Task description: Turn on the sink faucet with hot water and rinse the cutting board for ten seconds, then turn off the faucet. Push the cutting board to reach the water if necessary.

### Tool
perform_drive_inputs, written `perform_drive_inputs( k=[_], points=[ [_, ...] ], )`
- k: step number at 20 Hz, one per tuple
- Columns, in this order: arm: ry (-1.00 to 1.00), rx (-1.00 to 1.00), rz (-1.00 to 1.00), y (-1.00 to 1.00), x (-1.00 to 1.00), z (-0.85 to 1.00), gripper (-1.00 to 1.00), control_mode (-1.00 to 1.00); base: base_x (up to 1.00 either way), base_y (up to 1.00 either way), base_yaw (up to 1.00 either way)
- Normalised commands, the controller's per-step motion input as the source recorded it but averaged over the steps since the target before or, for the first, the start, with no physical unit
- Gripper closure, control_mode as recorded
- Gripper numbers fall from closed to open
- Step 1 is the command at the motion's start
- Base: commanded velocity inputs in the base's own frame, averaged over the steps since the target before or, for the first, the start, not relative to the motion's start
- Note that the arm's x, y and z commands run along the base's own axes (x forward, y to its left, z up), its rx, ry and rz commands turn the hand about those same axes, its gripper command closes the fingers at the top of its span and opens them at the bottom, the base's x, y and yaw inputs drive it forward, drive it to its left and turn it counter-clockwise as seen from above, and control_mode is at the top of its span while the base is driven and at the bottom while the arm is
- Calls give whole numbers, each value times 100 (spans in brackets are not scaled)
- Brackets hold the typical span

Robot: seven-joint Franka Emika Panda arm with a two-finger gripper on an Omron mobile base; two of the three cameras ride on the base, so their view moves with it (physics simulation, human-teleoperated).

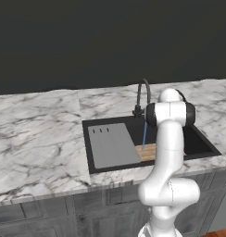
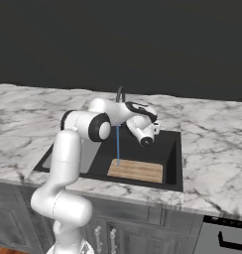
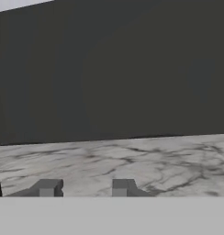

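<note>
The black sink (image 1: 199, 141) (image 2: 171, 149) is set in the marble. From the dark gooseneck faucet (image 1: 143, 95) (image 2: 121, 94) at its back rim, a thin light-blue stream of water (image 1: 144, 135) (image 2: 117, 146) falls onto the left end of the tan striped cutting board (image 1: 147, 150) (image 2: 136, 170), which lies flat at the basin's front. My gripper (image 2: 153, 128) (image 3: 85, 188) hovers over the back of the sink, right of the faucet. Its fingertips (image 3: 47, 187) stand apart, open, with nothing between them, facing the counter and the dark wall.
A plain grey flat panel (image 1: 112, 145) with three small slots lies in the left half of the basin, with a gap between it and the board's left end. Marble countertop (image 1: 36, 134) (image 2: 212, 144) stretches on both sides. A dark wall (image 3: 114, 69) rises behind.
</note>
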Motion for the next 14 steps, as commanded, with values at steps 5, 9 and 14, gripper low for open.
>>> perform_drive_inputs(
  k=[5,9,14],
  points=[
    [0,0,0,0,0,0,100,-100,0,0,0],
    [0,0,0,-6,-11,0,100,-100,0,0,0],
    [0,0,0,-24,-23,0,100,-100,0,0,0]
  ],
)
